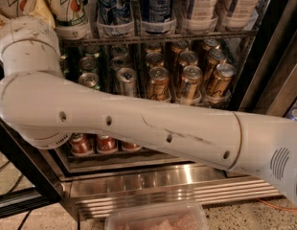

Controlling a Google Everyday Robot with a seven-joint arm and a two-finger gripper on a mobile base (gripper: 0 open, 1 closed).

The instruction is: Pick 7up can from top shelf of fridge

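Gripper partly in view, at the 7up can (67,4) on the top shelf (187,35); its grip cannot be told. Below the can, the arm (139,123) crosses the fridge (177,186). Best approach: level, square-on, clear of the blue cans (112,6) to its right.

Matt off-white plastic shell on the arm (139,123), smooth but scuffed with dark streaks. Glossy printed metal on the 7up can (67,6). Shiny gold-toned cans (189,83) with silver metal lids. Dark, thin metal wire for the top shelf (158,37), carrying clear plastic trays (158,27). Ribbed, brushed stainless steel across the fridge (187,188) base. Translucent plastic tub (158,218) at the bottom edge. Partly in view at the arm's upper end, top left: the gripper.
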